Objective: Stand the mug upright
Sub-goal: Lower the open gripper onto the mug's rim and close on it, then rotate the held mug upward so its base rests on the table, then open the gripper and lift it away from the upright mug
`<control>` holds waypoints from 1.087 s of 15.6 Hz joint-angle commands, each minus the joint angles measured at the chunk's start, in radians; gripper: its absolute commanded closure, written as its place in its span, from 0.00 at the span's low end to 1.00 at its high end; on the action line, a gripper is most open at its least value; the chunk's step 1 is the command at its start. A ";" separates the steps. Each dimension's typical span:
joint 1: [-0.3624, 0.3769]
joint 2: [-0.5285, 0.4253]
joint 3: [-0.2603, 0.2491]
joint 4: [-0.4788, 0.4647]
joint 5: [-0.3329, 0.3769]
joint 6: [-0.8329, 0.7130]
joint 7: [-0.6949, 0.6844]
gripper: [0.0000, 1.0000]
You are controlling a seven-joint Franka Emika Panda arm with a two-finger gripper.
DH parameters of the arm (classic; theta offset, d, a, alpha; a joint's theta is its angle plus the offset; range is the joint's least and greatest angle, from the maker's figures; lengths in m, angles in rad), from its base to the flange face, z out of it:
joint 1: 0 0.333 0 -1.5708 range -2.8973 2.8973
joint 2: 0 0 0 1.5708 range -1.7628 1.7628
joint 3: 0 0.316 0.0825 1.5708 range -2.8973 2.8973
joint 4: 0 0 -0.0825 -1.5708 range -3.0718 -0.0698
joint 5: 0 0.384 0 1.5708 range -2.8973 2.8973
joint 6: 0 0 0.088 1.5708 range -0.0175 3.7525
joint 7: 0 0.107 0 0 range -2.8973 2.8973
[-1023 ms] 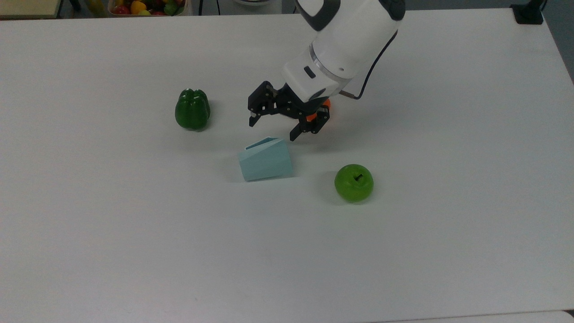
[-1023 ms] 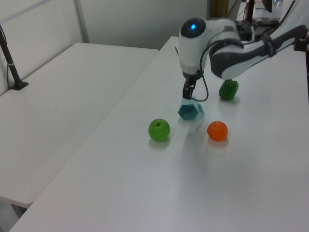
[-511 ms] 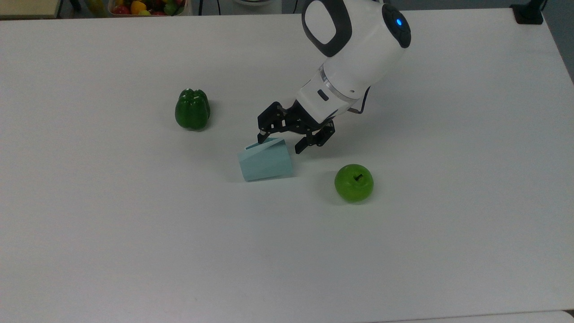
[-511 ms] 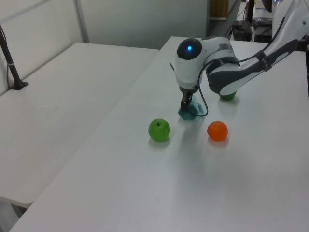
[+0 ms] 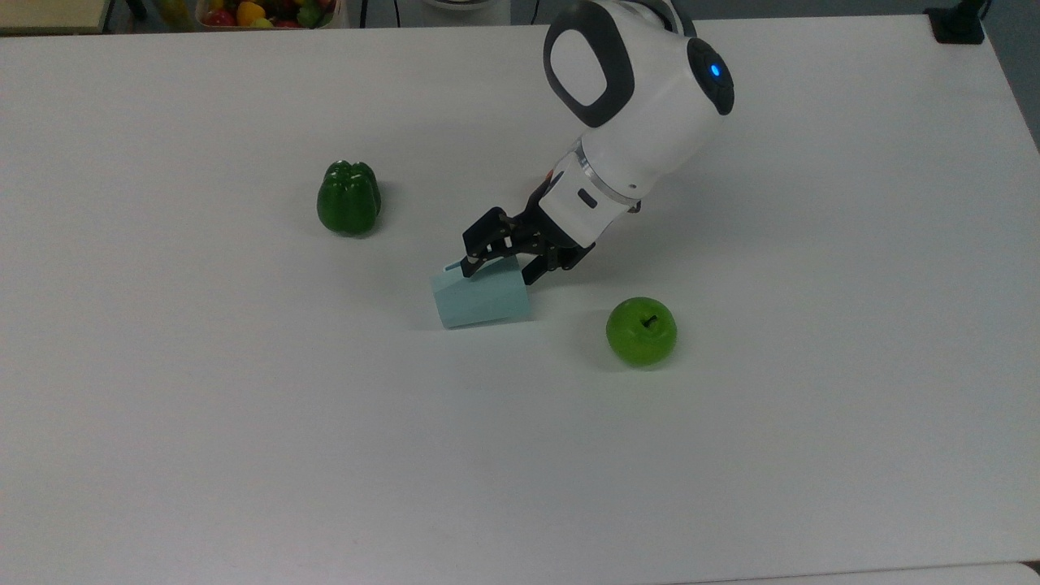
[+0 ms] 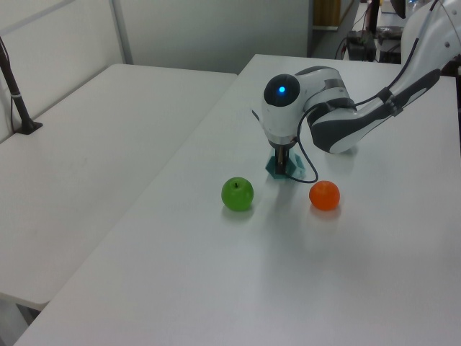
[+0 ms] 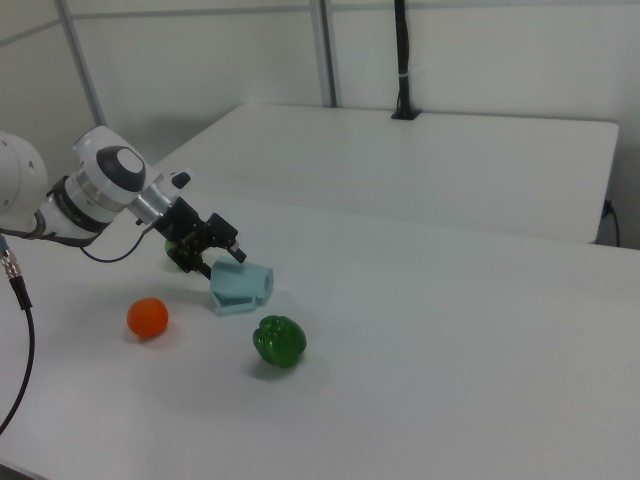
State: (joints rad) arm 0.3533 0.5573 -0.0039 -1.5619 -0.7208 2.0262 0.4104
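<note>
White surface (image 5: 244, 447) carries all the items, with a second white table behind it in the left view and right view. Mug (image 5: 481, 297) lies on its side, pale blue and faceted, not upright. In the top view its narrower end points to the top view's left and its wider rim end to the top view's right. Jaws (image 5: 497, 269) are at the mug's far edge, angled down from the white arm (image 5: 642, 106). One black finger sits over the mug's upper edge toward the top view's left, the other at the mug's rim corner toward the top view's right. Jaws almost fully open, straddling the top part of the mug. Contact is likely, but they are not clamped on it. In the right view the jaws (image 7: 212, 258) sit at the mug (image 7: 241, 286), with the fingers just above and to the right view's left of it. In the left view the mug (image 6: 285, 167) is partly hidden behind the fingers, below the wrist.

Green apple (image 5: 641, 330) is near the jaws, to the top view's right and a bit nearer the camera, apart from the mug. Green bell pepper (image 5: 348, 197) stands well off to the top view's left of the jaws. Orange fruit (image 6: 324, 195) is just to the left view's right of the jaws, apart from the mug. Bowl of mixed fruit (image 5: 264, 12) sits at the top view's upper edge, far from the jaws.
</note>
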 commanded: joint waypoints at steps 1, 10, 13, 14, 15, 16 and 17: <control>-0.002 -0.016 -0.011 -0.027 -0.026 0.042 -0.080 0.67; -0.039 -0.089 -0.013 0.002 0.257 0.083 -0.140 1.00; -0.072 -0.135 -0.027 0.003 0.491 0.089 -0.234 1.00; -0.077 -0.145 -0.050 0.003 0.579 0.089 -0.252 1.00; -0.077 -0.148 -0.074 0.002 0.665 0.089 -0.278 1.00; -0.077 -0.149 -0.093 -0.004 0.740 0.088 -0.315 1.00; -0.077 -0.148 -0.102 -0.007 0.786 0.086 -0.346 1.00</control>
State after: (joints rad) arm 0.2738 0.4372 -0.0598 -1.5304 -0.0973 2.0932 0.1552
